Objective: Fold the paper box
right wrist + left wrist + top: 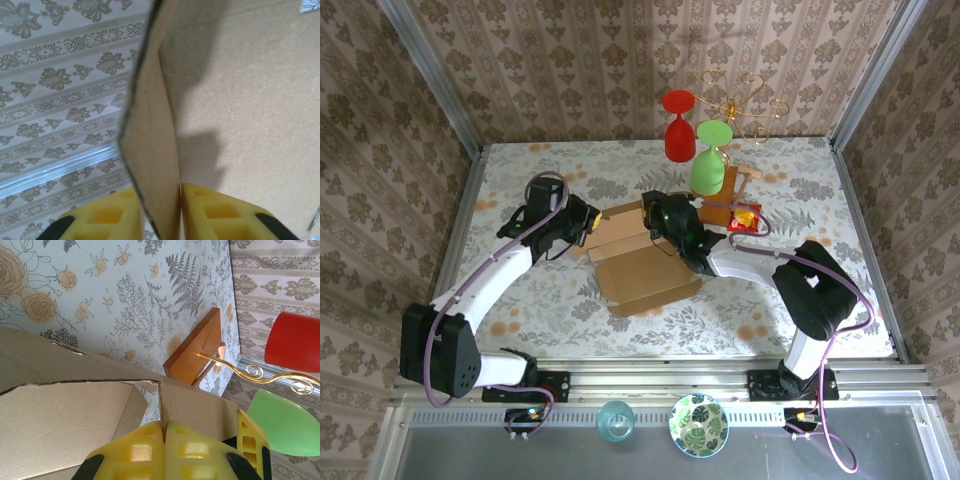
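The paper box (645, 280) is a tan cardboard sheet lying partly folded in the middle of the table, with flaps raised at its far side. My left gripper (590, 222) is at the box's far left corner. In the left wrist view its yellow fingers (164, 426) are shut on a thin upright cardboard edge of the box (60, 415). My right gripper (665, 222) is at the far middle of the box. In the right wrist view a raised flap (155, 150) stands between its pads (161, 200), which are not yet closed on it.
A wooden stand (725, 208) with a gold wire rack (745, 110) holds a red glass (679, 125) and a green glass (710, 165) just behind the box on the right. A small red item (745, 220) lies beside it. A patterned bowl (698, 424) and a blue glass (616, 420) sit on the near ledge.
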Robot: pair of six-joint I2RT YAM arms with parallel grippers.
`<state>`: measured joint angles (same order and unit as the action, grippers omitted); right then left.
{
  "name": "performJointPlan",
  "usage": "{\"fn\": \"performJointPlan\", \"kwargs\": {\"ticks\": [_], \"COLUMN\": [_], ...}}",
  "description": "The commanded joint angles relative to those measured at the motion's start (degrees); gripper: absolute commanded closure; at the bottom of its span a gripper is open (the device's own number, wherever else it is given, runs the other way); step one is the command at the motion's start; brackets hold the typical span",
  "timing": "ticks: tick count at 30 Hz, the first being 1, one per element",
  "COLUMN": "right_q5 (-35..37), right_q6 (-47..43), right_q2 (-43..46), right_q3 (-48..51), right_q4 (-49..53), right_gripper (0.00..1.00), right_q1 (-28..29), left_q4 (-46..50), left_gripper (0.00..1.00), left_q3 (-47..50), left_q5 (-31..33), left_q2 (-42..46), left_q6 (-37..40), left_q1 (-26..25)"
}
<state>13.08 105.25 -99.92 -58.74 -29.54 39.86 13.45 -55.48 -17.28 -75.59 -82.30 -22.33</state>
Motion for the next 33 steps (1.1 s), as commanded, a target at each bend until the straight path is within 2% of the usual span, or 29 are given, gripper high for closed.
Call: {"fn": "performJointPlan", "kwargs": {"ticks": [1, 6, 8, 10, 12, 15, 18, 20, 24, 28, 33], "right_q5": [0.7, 1.0, 1.2, 1.5, 2.2, 3.7, 4.7, 4.9, 5.8, 7.1, 7.0], "right_q6": [-0.2, -0.2, -0.1, 0.9, 2.3, 5.3, 7.6, 9.3, 12.2, 13.9, 15.4], "right_q2": [-1.4, -1.4, -1.2, -0.4, 1.3, 4.9, 8.3, 10.4, 14.2, 16.8, 17.7], "right_q3": [-2.1, -2.3, -2.5, -2.7, -3.0, -3.7, -4.1, -4.4, -4.8, -4.4, -3.2], "right_q4": [1.5, 3.4, 4.5, 6.7, 10.2, 17.6, 22.7, 26.3, 31.3, 34.0, 34.1], "right_gripper": [0.78, 0.90, 0.99, 1.00, 1.00, 1.00, 1.00, 1.00, 1.00, 1.00, 1.00], "right_q1": [-0.1, -0.3, -0.4, -0.4, -0.4, -0.4, -0.7, -0.9, -1.2, -1.6, -2.3], "left_q4": [1.0, 1.2, 1.2, 1.7, 4.0, 9.4, 11.1, 10.0, 4.1, -5.0, -23.8], "left_gripper": [1.00, 1.00, 1.00, 1.00, 0.84, 0.68, 0.62, 0.66, 0.82, 0.95, 0.95], "left_q3": [-0.5, -0.3, -0.4, -0.9, -2.5, -4.5, -2.1, 0.8, 8.2, 15.9, 23.9], "left_q5": [-0.6, -0.6, -0.7, -0.6, -0.4, -0.6, -1.2, -2.2, -6.9, -9.9, -11.4], "left_q2": [0.8, 1.1, 1.1, 1.5, 2.4, 4.1, 6.8, 7.7, 5.8, 3.3, -1.2], "left_q6": [1.0, 1.2, 1.3, 2.3, 5.1, 10.5, 13.1, 14.3, 15.4, 14.1, 8.7], "left_q1": [0.4, 0.5, 0.7, 1.1, 2.4, 7.4, 14.4, 18.5, 23.1, 22.9, 19.2]}}
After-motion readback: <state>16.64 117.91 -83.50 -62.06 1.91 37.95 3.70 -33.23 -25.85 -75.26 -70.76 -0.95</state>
